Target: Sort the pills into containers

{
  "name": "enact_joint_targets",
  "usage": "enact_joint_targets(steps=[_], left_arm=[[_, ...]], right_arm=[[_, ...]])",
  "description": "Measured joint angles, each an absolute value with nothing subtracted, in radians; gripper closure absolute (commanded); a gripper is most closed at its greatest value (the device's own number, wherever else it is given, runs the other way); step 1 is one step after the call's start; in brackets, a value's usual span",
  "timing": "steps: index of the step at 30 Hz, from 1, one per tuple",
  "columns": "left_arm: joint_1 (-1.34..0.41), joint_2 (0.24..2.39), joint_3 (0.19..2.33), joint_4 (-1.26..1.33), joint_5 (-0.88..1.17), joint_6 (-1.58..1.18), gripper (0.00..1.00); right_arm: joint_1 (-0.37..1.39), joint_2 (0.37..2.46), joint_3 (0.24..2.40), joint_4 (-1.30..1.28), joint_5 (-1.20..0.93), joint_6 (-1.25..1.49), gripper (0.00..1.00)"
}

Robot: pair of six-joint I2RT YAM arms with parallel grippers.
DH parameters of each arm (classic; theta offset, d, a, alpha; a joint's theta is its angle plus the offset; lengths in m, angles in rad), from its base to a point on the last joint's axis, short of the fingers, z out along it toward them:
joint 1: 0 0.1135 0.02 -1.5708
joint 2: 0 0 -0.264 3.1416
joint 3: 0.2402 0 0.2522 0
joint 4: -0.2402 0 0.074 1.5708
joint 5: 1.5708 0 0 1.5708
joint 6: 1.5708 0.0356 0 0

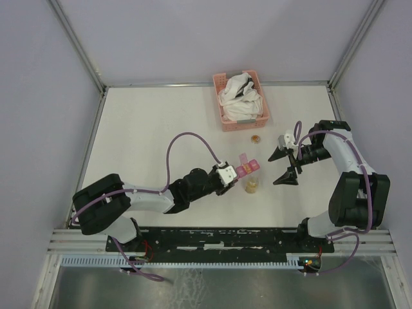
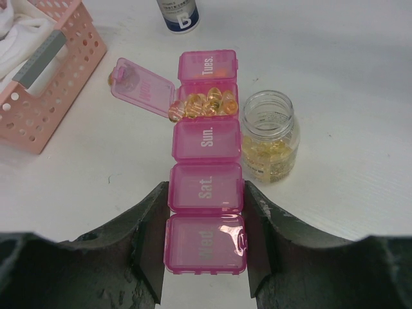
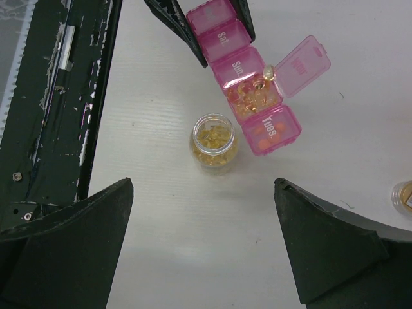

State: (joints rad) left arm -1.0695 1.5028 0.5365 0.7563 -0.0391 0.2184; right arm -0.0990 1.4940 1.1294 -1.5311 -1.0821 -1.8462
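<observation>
Above the white counter (image 1: 161, 129), my left jaws pinch the near end of the pink row of containers (image 2: 206, 187). The open compartment, ahead of those jaws, is heaped with pills (image 2: 205, 104). The uncapped jar (image 2: 270, 135) stands just right of the row, ahead of my right jaws, which are spread wide and empty. I judge any tug on the containers could spill the heap or tip the jar.

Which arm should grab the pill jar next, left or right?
Right, likely. The right end effector is open, empty, and hovers near the jar. The left end effector is clamped on the pink pill box, steadying it.
</observation>
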Motion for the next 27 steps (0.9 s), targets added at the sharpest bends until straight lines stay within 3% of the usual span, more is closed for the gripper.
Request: enact_joint_targets(steps=[27], left_arm=[[-1.148, 1.537, 0.588, 0.712, -0.175, 0.298, 0.81]], right_arm=[[-0.099, 1.501, 1.131, -1.544, -1.082, -1.859, 0.01]])
